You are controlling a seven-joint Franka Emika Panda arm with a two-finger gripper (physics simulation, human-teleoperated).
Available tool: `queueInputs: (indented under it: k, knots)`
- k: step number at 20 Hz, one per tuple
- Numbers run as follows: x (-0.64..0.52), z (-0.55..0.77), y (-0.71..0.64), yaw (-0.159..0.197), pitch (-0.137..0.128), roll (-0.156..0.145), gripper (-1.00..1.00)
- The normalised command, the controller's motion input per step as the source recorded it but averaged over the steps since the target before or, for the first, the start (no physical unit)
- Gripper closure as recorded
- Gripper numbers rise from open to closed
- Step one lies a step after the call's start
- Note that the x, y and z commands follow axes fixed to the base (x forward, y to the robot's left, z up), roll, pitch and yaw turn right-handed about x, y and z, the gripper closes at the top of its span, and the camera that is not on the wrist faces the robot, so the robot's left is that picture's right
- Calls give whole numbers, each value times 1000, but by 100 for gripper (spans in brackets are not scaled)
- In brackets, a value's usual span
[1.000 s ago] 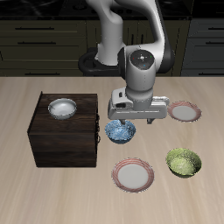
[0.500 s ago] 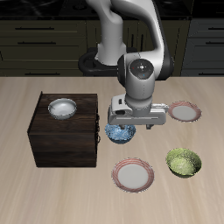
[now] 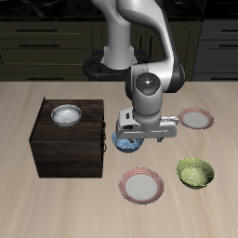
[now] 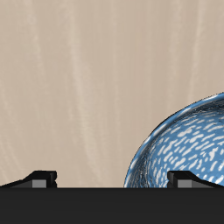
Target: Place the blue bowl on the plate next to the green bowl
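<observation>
The blue bowl (image 3: 125, 143), glossy blue with white speckles, sits on the table beside the dark box and is partly hidden under my hand. It fills part of the wrist view (image 4: 185, 147), its rim close to one fingertip (image 4: 191, 178). My gripper (image 3: 138, 138) is low over the bowl with the jaws wide apart and nothing between them. The green bowl (image 3: 195, 172) sits near the table's front edge. The plate (image 3: 142, 185) with a pinkish-red rim lies next to it, bare.
A dark wooden box (image 3: 70, 149) stands beside the blue bowl, with a plain white bowl (image 3: 66, 114) on top. A second alike plate (image 3: 196, 118) lies farther back. A dark round object (image 3: 98, 65) sits near the robot's base.
The gripper has come down and moved slightly toward the table's front edge, now covering more of the blue bowl. The bowls and plates have not moved.
</observation>
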Motion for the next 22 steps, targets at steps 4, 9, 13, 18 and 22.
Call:
queueInputs:
  k: [4,9,13,18,22]
  knots:
    - [-10,-51,-21,-10,6,12,100]
    - [-40,201,-87,-9,-32,-7,100]
    - [14,156,-41,1,-29,-14,100]
    - [2,395,-28,11,-59,-5,100]
    - [-7,510,-38,17,-84,-8,100]
